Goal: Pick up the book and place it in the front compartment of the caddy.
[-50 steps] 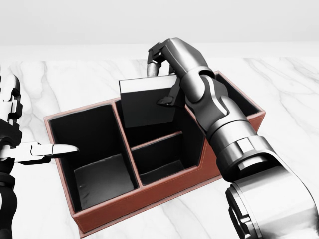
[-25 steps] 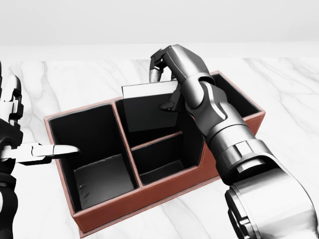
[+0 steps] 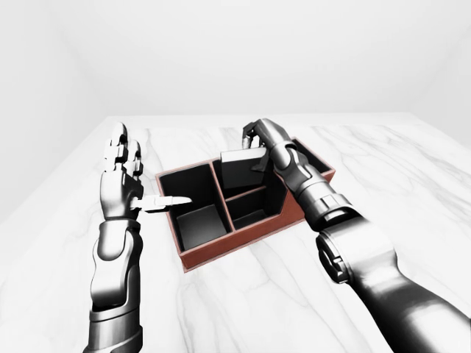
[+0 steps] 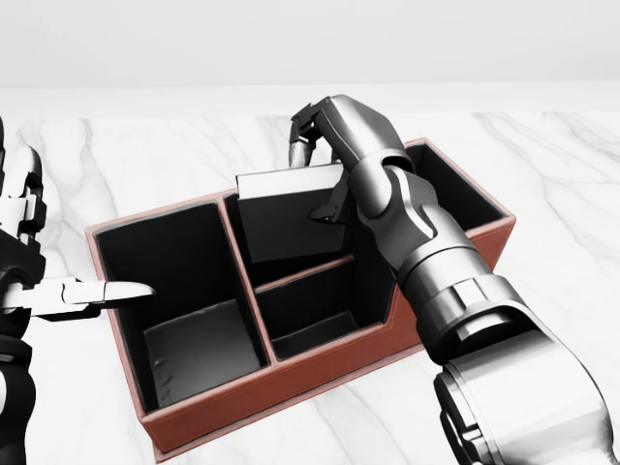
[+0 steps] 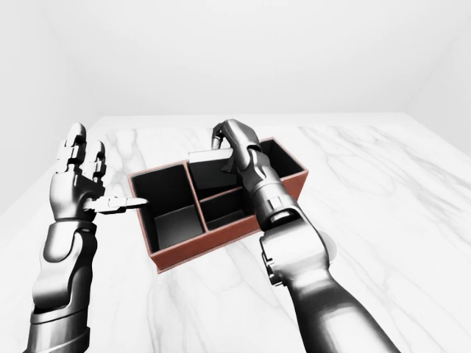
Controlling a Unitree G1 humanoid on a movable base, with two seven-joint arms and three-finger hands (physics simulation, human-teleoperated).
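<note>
dark book [image 4: 288, 215] hangs pinched in the right robot hand [image 4: 320, 155], partly inside the caddy [image 4: 291, 383] compartment below; lower it straight, clear of the divider, before releasing.

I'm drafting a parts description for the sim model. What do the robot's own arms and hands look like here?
Both arms are glossy gunmetal grey, built of rounded, segmented shells with darker ringed joints at wrist and elbow. The left hand has blocky, stacked finger segments in lighter silver. The right hand shows the same chunky fingers with black knuckle parts. No cables, sleeves or markings are visible.
</note>
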